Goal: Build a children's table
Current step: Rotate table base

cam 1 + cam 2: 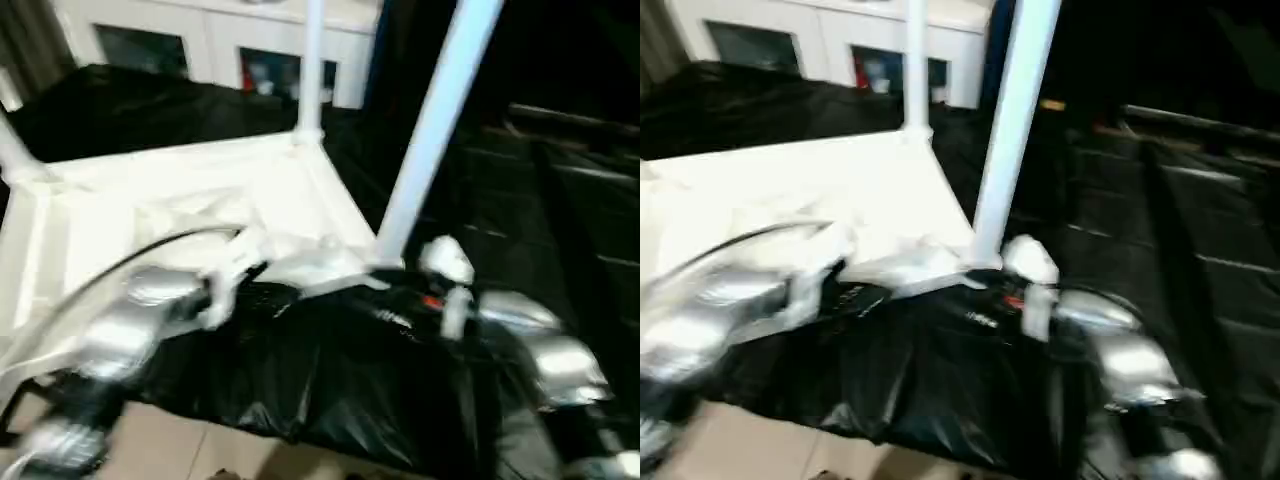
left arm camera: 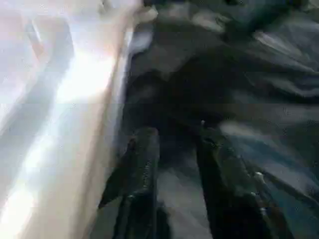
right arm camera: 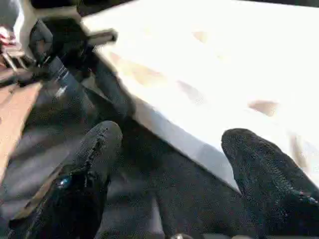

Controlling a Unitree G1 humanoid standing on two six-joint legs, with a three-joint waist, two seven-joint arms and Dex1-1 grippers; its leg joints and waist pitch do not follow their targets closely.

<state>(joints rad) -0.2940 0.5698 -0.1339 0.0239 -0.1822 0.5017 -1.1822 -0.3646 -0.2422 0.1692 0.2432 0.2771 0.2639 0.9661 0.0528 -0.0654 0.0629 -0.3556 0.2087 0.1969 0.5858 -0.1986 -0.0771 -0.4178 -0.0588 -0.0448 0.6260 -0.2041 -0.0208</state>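
Left eye view: the white children's table [image 1: 200, 200] lies upside down on black sheeting [image 1: 330, 380], apparently with legs upright; left gripper [image 2: 174, 149] and right gripper [image 3: 169, 144] gape empty.

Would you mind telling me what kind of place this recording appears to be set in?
Probably an indoor room set up for furniture assembly. An upturned white children's table with legs pointing up lies on black sheeting, a white cabinet with glass doors stands behind, and pale floor tiles show below.
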